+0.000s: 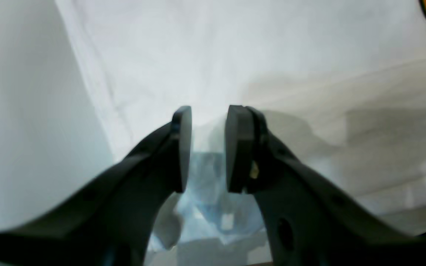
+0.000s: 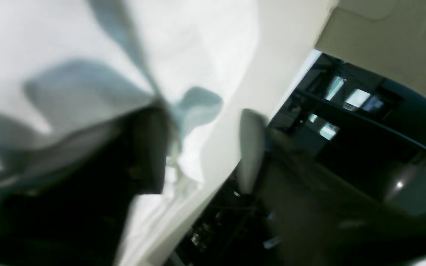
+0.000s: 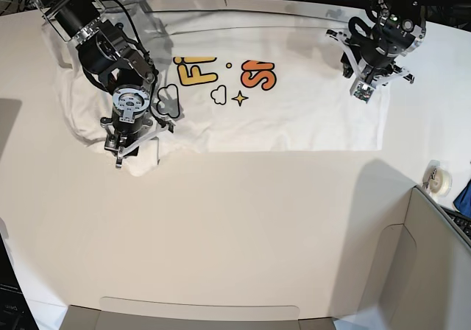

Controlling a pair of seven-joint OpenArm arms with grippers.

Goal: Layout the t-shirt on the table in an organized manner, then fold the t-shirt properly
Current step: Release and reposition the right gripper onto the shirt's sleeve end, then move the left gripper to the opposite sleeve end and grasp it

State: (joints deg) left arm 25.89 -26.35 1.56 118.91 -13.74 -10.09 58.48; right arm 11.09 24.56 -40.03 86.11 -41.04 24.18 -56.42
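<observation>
Dark fingers (image 1: 183,147) of my left gripper (image 1: 208,147) stand slightly parted over the t-shirt (image 3: 294,109), nothing pinched. Shirt lies print-up at twelve o'clock on the table (image 3: 221,227), long axis three-to-nine. Right gripper (image 2: 202,147), jaws apart with bunched cloth between them, is nearer the crumpled nine o'clock end; grip unclear.

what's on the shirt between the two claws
In the base view, the t-shirt print lies between the right claw and left claw: yellow letters, orange letters, clouds and stars.
</observation>
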